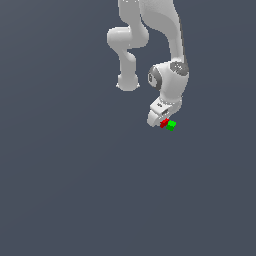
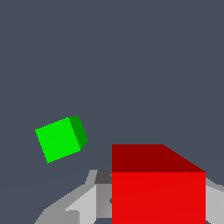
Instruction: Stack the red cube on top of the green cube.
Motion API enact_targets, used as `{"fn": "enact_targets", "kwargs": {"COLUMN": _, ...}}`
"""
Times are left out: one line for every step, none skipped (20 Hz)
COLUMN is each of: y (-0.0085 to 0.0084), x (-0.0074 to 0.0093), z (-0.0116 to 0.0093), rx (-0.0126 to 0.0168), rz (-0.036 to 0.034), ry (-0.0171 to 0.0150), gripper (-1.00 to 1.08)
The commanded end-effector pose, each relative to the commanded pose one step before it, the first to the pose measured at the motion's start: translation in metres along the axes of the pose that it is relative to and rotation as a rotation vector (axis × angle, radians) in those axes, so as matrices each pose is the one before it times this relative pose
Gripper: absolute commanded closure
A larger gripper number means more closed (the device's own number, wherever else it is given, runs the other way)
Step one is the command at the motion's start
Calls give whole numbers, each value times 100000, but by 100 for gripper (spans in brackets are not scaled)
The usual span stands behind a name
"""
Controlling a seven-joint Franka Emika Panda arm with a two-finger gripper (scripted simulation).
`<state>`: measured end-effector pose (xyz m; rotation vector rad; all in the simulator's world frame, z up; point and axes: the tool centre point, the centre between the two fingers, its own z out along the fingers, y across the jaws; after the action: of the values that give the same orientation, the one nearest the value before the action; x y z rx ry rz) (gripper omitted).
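Two cubes met your eye, the red cube pinched in your gripper; the green cube just beside the red cube, apart from it in your wrist view.

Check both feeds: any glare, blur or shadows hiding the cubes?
Exterior view: flat lighting, no glare or cast shadows; red cube and green cube tiny, coarse. Wrist view: sharp, shaded faces only; red cube cropped, gripper partly hidden.

A: What else is in view?
B: Besides the robot's arm, only a flat slate-grey ground, one even colour.
A: Where does it lie?
B: On all sides of the pincer, out to every edge.
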<state>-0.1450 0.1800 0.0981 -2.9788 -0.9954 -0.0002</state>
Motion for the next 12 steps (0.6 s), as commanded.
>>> {"fn": "enact_targets", "kwargs": {"y": -1878, "x": 258, "z": 806, "rx": 25, "rz": -81, "ry": 43, "gripper": 108}}
{"fn": "enact_targets", "kwargs": {"y": -797, "x": 117, "z": 359, "rx": 0, "rz": 0, "ry": 0, "gripper": 108}}
{"fn": "enact_targets", "kwargs": {"y": -736, "x": 114, "z": 333, "rx": 0, "rz": 0, "ry": 0, "gripper": 108}}
{"fn": "enact_targets", "kwargs": {"y": -676, "x": 110, "z": 307, "rx": 0, "rz": 0, "ry": 0, "gripper": 108}}
{"fn": "enact_targets", "kwargs": {"y": -619, "x": 105, "z": 282, "rx": 0, "rz": 0, "ry": 0, "gripper": 108}}
{"fn": "enact_targets", "kwargs": {"y": -565, "x": 99, "z": 258, "rx": 0, "rz": 0, "ry": 0, "gripper": 108}}
{"fn": "enact_targets", "kwargs": {"y": -512, "x": 91, "z": 235, "rx": 0, "rz": 0, "ry": 0, "gripper": 108}}
{"fn": "enact_targets", "kwargs": {"y": -460, "x": 83, "z": 211, "rx": 0, "rz": 0, "ry": 0, "gripper": 108}}
{"fn": "enact_targets", "kwargs": {"y": -407, "x": 76, "z": 187, "rx": 0, "rz": 0, "ry": 0, "gripper": 108}}
{"fn": "enact_targets", "kwargs": {"y": -355, "x": 68, "z": 164, "rx": 0, "rz": 0, "ry": 0, "gripper": 108}}
{"fn": "enact_targets", "kwargs": {"y": -293, "x": 64, "z": 164, "rx": -36, "rz": 25, "ry": -53, "gripper": 108}}
{"fn": "enact_targets", "kwargs": {"y": -251, "x": 56, "z": 117, "rx": 0, "rz": 0, "ry": 0, "gripper": 108}}
